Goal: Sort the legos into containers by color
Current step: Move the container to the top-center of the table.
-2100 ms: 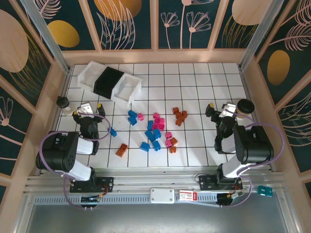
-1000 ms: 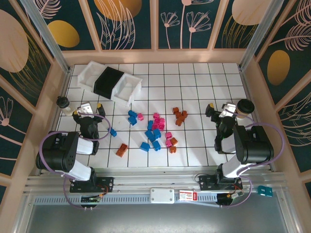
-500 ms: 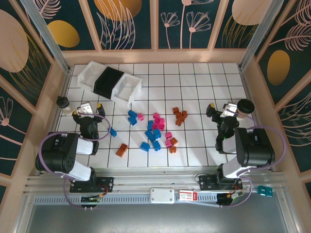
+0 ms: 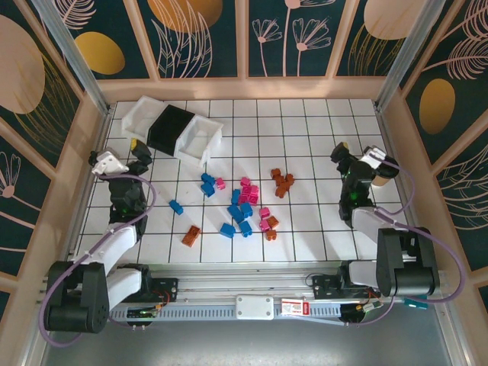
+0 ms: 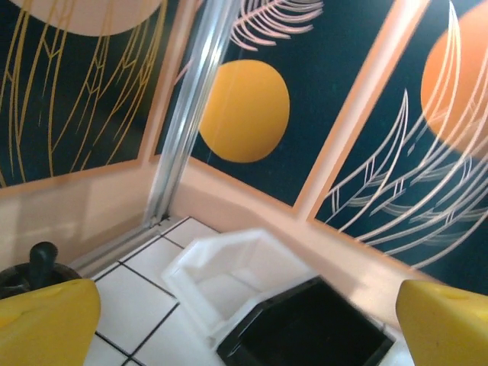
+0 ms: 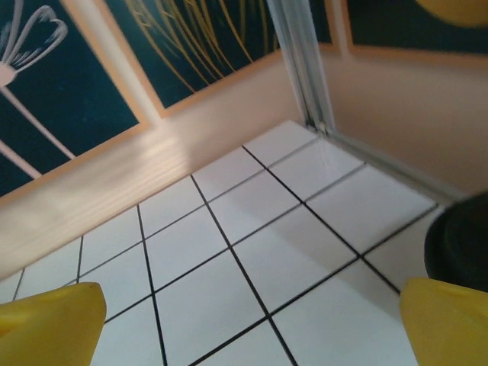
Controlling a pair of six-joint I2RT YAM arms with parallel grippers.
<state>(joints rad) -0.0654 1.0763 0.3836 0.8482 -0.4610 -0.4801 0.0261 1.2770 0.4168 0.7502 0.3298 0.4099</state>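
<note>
Near the middle of the white tiled table [image 4: 320,122], small blue, magenta and orange-brown plastic lego bricks [image 4: 245,204] lay loose and mixed, well apart from three open-top rectangular plastic bins [image 4: 171,130], two white, one black, bunched at the far-left corner, so sorting likely had not begun. Left gripper [image 4: 118,155] by the left edge and right gripper [image 4: 357,156] by the right edge both had yellow-tipped fingers [image 5: 46,324] spread wide, gripping nothing.

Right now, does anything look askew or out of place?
The row of three open plastic bins, a black one between two white, sits skewed to the tile grid at far left. The scattered blue, pink and orange plastic bricks are unsorted.
</note>
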